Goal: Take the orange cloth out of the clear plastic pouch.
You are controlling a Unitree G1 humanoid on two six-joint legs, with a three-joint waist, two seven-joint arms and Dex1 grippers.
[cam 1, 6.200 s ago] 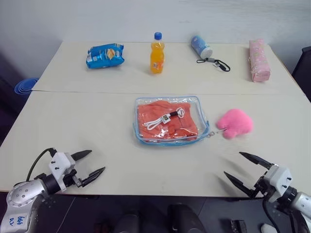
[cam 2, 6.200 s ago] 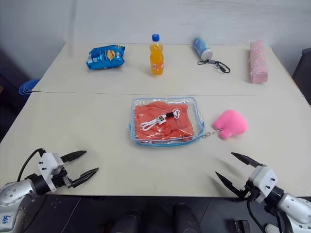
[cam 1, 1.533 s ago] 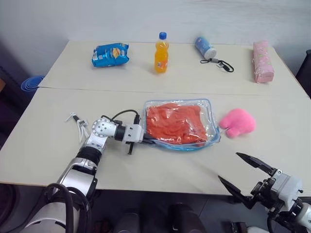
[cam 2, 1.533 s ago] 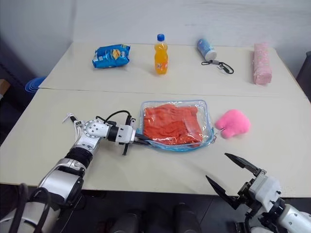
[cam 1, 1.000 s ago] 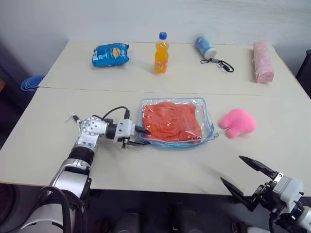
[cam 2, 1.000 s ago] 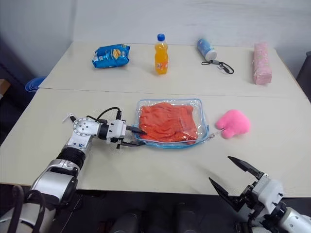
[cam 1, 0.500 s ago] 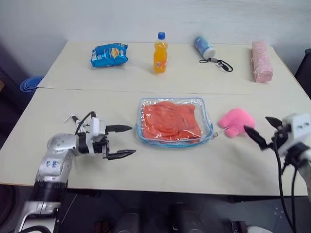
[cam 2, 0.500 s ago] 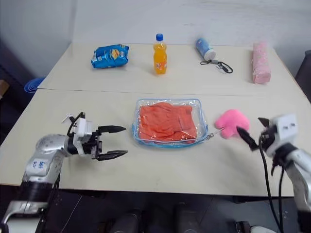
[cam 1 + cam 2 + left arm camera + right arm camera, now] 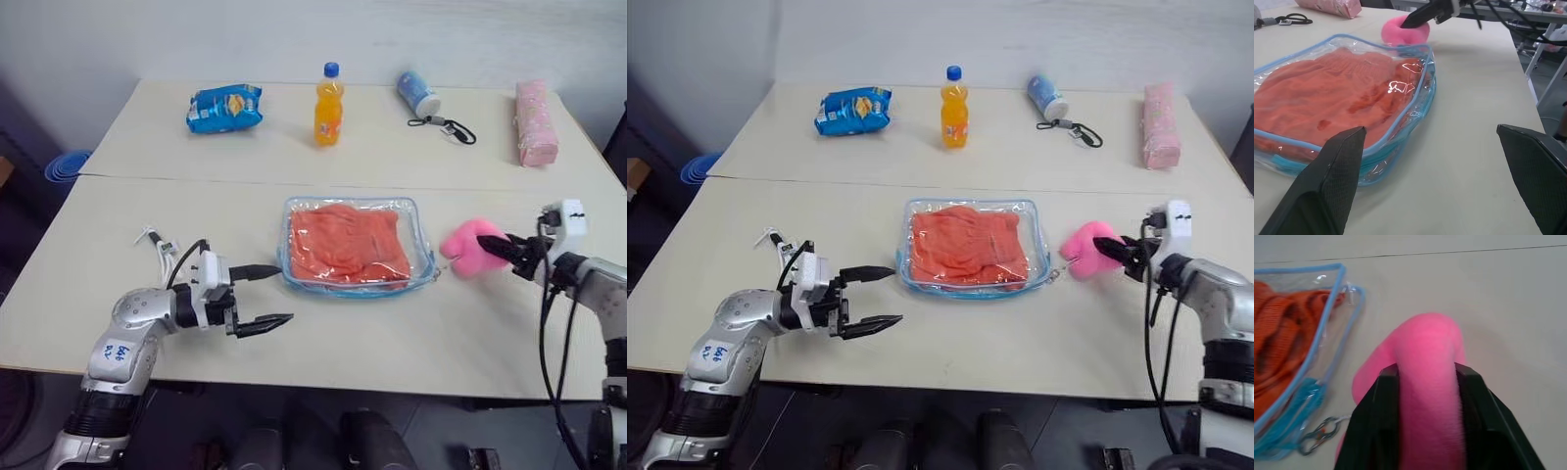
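At the middle of the tabletop (image 9: pixel 147 211) lies the clear plastic pouch (image 9: pixel 355 246), flat, its long side running from 9 to 3 o'clock. The orange cloth (image 9: pixel 348 245) is all inside it, so nothing of the job is done yet (the zip looks partly open, but I cannot be sure). The left tool (image 9: pixel 269 295) sits at the pouch's 8 o'clock with its fingers spread wide and holding nothing. The right tool (image 9: pixel 1104 247), at 3 o'clock, pinches the pink plush toy (image 9: pixel 1085 249) instead.
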